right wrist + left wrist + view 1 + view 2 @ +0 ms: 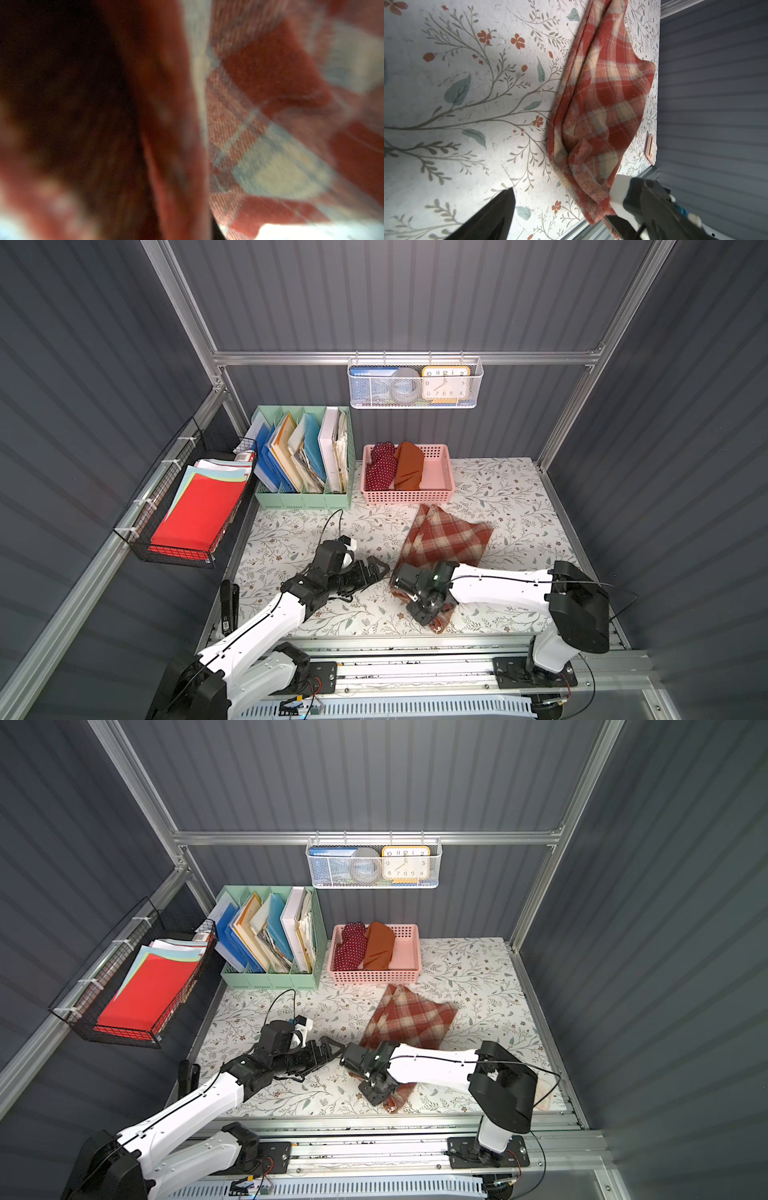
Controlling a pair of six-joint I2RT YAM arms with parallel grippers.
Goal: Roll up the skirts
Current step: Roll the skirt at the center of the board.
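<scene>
I am rolling the plaid skirt point(446, 539), right fingers point(424, 612) clamped on its near end, left fingers point(492, 216) apart just left, which next need a grip there.

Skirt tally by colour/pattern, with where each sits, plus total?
polka-dot skirt, dark red: 1, in the pink basket
rust-orange skirt: 1, in the same basket
plaid skirt, red-and-cream: 1, on the table
Total: 3
</scene>
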